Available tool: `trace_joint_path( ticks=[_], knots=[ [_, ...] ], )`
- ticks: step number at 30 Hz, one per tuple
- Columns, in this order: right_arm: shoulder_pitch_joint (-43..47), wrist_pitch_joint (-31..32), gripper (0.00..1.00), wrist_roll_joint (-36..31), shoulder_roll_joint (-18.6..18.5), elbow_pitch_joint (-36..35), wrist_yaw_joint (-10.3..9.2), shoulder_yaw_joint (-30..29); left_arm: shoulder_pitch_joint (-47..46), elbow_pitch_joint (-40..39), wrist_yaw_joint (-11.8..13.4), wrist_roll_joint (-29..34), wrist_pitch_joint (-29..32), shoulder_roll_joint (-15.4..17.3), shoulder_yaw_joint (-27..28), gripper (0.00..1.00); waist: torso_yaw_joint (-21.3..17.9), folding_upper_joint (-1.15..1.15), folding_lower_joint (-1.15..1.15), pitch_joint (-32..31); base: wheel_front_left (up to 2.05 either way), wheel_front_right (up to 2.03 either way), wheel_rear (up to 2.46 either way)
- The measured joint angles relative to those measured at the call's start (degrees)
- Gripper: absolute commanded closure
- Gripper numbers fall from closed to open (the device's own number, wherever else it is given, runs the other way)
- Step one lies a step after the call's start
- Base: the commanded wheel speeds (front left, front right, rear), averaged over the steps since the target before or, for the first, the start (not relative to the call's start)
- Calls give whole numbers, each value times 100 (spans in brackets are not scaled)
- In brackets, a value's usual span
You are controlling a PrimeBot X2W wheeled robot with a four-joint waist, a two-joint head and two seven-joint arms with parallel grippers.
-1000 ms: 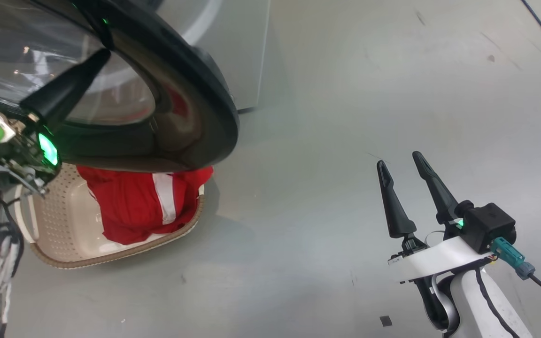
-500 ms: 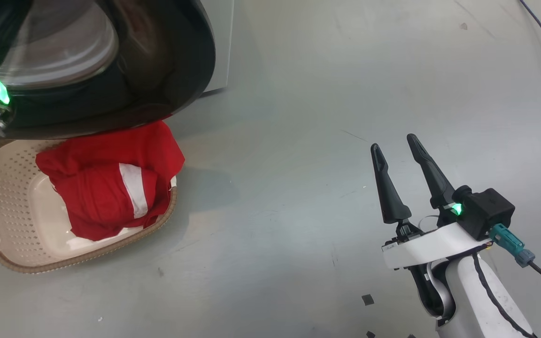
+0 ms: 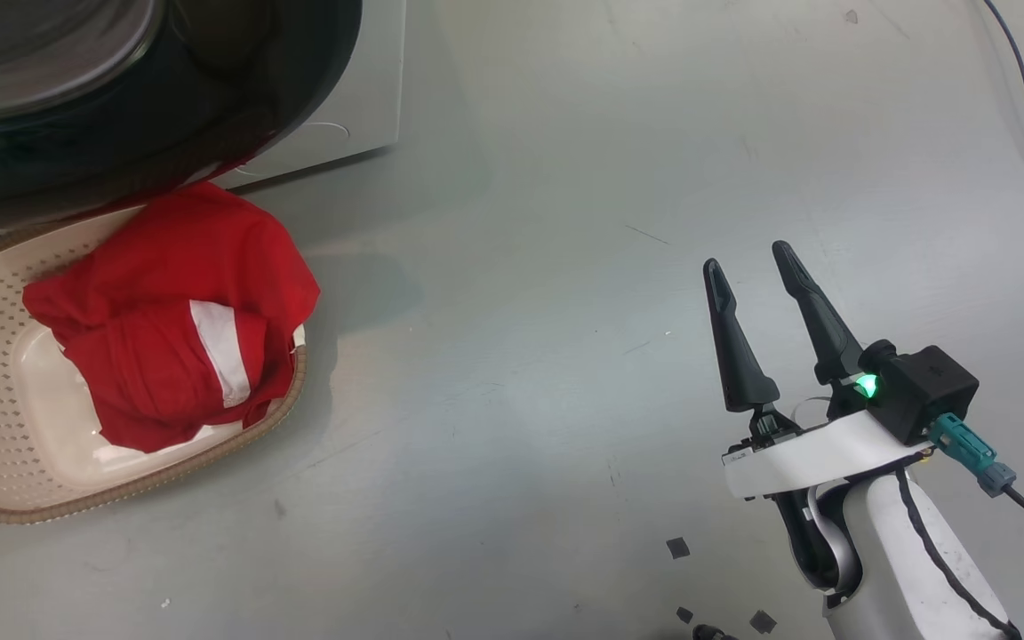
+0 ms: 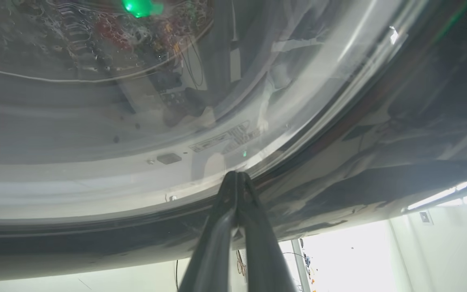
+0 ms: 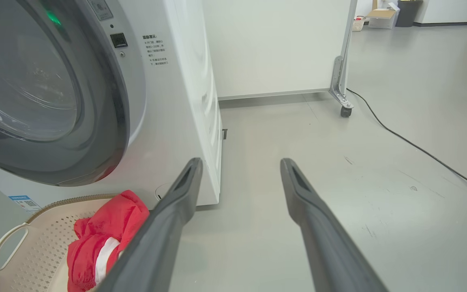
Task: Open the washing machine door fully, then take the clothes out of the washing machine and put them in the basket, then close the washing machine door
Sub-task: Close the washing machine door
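left gripper (image 4: 236, 178): fingers pressed together, nothing pinched; tips at the door, right where the glass meets the black ring. Looks like contact, can't be sure.
right gripper (image 3: 748, 260): fingers spread wide, empty, held over bare floor (image 3: 521, 373), well apart from everything.
door (image 3: 165, 116): glossy black, round, bulging glass in the centre. In the right wrist view it stands close to the machine front; latched or not, can't tell.
washing machine (image 5: 176, 101): white box; drum hidden behind the door.
clothes (image 3: 165, 338): red with a white stripe, piled in the basket, one fold draped over the far rim.
basket (image 3: 121, 498): cream, on the floor just in front of the machine; in the head view the door's lower edge overhangs its far side.
step: last one, closing the door. Clothes look unloaded, though the drum can't be checked from here.
next move: likely a steady push from the left arm through the closed fingertips, toward the machine, until the door seats.
watch: tips could skid on the slick curved surface; pressing on the ring looks safer than on the glass.
right arm: probably nothing to do.
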Motion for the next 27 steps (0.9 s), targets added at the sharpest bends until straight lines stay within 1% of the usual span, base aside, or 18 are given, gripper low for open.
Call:
trace_joint_path(
  ticks=[6,11,16,22,25,27],
  knots=[
    [-14,0,0,-2,5,15,-8,-31,-67,224,-138,33,-3,-25,-85,100,19,0,0,2,0,0,0],
    [-14,0,0,-26,3,21,-14,-99,-67,360,-286,-14,32,-201,-107,100,127,0,0,-17,0,0,0],
    [-14,0,0,-55,3,27,-55,-201,-30,421,-500,-316,58,-382,0,100,290,0,0,-42,0,0,0],
    [-14,0,0,-177,4,80,-48,-210,504,549,-784,-439,124,-437,125,100,540,0,0,-110,0,0,0],
    [-13,0,0,-231,4,103,-46,-211,694,559,-832,-480,149,-500,141,100,630,0,0,-144,0,0,0],
    [-13,0,0,-274,3,138,-4,-211,900,561,-898,-524,149,-524,191,100,720,0,0,-185,0,0,0]
  ],
)
